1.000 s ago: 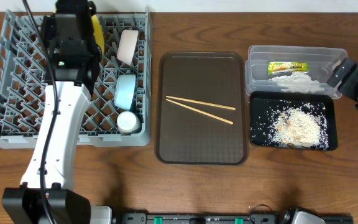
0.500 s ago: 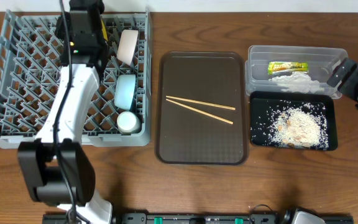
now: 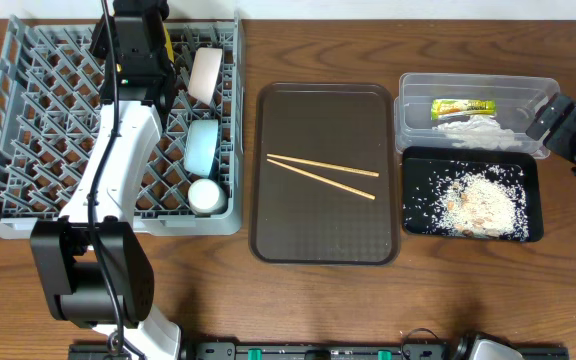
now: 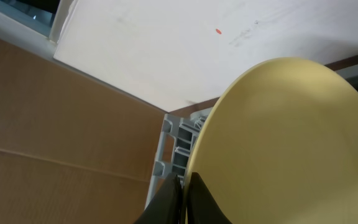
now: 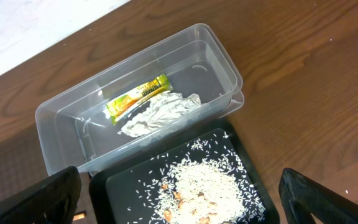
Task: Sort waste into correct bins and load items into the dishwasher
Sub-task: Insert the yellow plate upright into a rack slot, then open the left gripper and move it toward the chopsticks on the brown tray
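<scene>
L gripper is clamped on the rim of the yellow plate. The plate stands on edge at the far side of the grey dish rack, just left of a white bowl. Nearer in that same right-hand column are the light-blue-rimmed bowl, then the small white cup. R gripper hangs w/ fingers spread wide, holding nothing, off the right end of the clear tub. The tub holds the green-and-yellow wrapper & crumpled tissue. Black tray sits just in front of the tub, rice scraps piled in it. Two chopsticks lie on the brown serving tray mid-table, close together at their left ends, spreading to the right.
</scene>
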You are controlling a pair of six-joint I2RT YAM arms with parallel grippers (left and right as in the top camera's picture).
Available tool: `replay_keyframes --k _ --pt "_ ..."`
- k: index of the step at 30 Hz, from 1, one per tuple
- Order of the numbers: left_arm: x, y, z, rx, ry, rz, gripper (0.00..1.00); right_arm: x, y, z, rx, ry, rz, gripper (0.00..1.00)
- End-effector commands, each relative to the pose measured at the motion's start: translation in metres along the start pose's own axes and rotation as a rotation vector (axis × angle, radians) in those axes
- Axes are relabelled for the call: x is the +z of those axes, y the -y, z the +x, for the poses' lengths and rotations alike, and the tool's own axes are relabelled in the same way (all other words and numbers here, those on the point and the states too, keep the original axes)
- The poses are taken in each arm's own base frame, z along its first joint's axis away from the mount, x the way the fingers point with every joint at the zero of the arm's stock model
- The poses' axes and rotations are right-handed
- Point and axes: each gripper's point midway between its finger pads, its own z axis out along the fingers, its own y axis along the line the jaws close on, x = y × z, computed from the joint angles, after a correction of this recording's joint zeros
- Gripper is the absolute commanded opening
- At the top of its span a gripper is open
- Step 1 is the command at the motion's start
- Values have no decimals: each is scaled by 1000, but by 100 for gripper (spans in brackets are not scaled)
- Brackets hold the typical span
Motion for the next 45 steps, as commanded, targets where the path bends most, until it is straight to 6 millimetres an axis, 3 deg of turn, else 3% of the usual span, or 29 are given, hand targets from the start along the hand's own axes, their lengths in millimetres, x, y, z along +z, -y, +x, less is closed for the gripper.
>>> replay_keyframes --k 1,20,26,32,34,38,41,45 --pt "5 6 3 16 -9 4 7 -5 0 -5 11 18 1 99" --pt "15 36 22 55 -70 73 8 -5 0 -5 11 18 1 99" --pt "13 54 36 0 -114 162 21 -5 0 -5 11 18 1 99" --pt "12 64 32 -76 -99 211 22 -5 0 -5 11 18 1 99" --pt "11 68 30 -90 -89 232 27 -5 0 -5 11 19 0 99" --pt "12 62 22 -164 -68 214 51 -5 0 -5 11 19 1 99" --pt "9 51 11 -242 -44 198 64 -5 0 -5 11 18 1 99" --pt "-4 28 -9 -348 4 175 73 -5 0 -5 11 18 1 99"
